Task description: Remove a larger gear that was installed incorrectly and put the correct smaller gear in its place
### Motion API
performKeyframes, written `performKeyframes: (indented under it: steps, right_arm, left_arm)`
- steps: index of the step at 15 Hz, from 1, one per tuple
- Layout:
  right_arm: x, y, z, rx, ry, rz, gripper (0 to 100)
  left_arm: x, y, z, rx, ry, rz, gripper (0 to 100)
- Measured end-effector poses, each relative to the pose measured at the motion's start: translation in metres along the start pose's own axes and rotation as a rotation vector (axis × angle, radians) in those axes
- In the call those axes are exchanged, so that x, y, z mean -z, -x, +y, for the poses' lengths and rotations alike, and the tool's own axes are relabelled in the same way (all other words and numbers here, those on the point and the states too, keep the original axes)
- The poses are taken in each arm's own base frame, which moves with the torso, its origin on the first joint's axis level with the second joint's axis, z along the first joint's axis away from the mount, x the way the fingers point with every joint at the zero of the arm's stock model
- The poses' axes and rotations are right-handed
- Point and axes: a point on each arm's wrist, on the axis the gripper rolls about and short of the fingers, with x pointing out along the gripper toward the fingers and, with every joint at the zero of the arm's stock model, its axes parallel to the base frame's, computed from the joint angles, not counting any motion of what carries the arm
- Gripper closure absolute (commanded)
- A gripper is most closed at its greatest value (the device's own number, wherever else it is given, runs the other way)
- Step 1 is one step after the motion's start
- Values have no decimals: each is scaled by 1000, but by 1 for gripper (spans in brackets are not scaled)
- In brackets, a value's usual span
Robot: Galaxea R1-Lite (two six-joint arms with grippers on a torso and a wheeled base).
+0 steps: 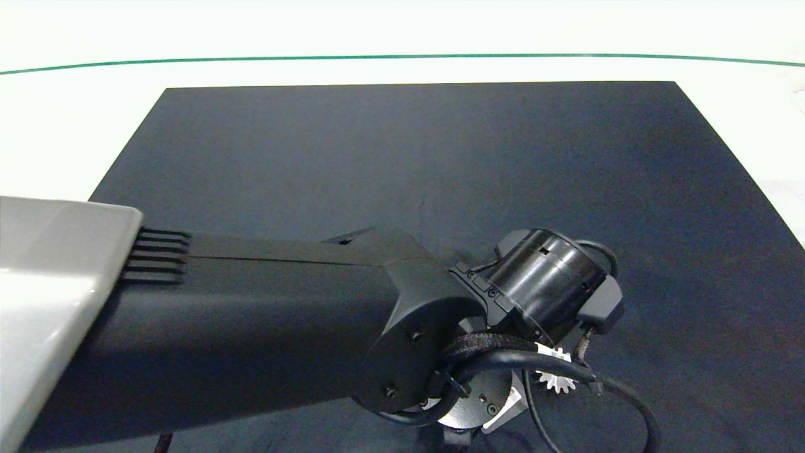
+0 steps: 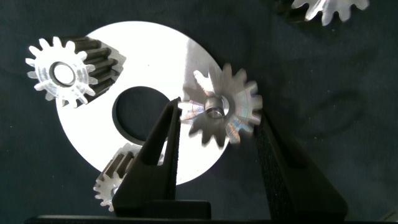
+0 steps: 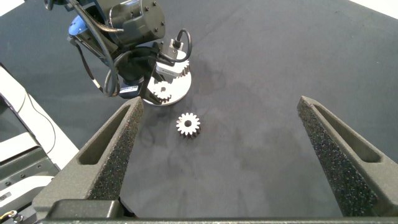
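The larger gear point(image 2: 221, 113), silver with long teeth, sits at the edge of a round silver plate point(image 2: 155, 43) with a centre hole. My left gripper point(image 2: 216, 113) is shut on it, one finger touching each side. Two small gears point(image 2: 59, 74) point(image 2: 115, 180) stand elsewhere on the plate's rim. A loose smaller gear point(image 3: 187, 124) point(image 1: 556, 379) lies on the dark mat just beside the plate point(image 3: 177, 93). My right gripper point(image 3: 219, 106) hangs open and empty well above the mat, away from the plate. In the head view the left arm's wrist point(image 1: 547, 283) hides the left fingers.
The dark mat point(image 1: 440, 157) covers most of a white table point(image 1: 75, 126) that carries a green line at the back. The left arm point(image 1: 251, 327) and its cables point(image 1: 622, 402) cross the mat's near side. The right arm is out of the head view.
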Motion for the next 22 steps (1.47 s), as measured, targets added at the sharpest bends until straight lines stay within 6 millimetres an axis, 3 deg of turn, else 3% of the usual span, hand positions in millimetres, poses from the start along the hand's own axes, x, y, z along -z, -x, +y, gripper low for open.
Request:
performKeyframes:
  steps: [10,22]
  right_arm:
    - [1,-1,1,-6,1,5,0]
    - [3,-2,1,-10,2,13,0]
  left_arm:
    - [2,-1,4,-6,9,7,69]
    - [7,43,20,-18,55,-77,69]
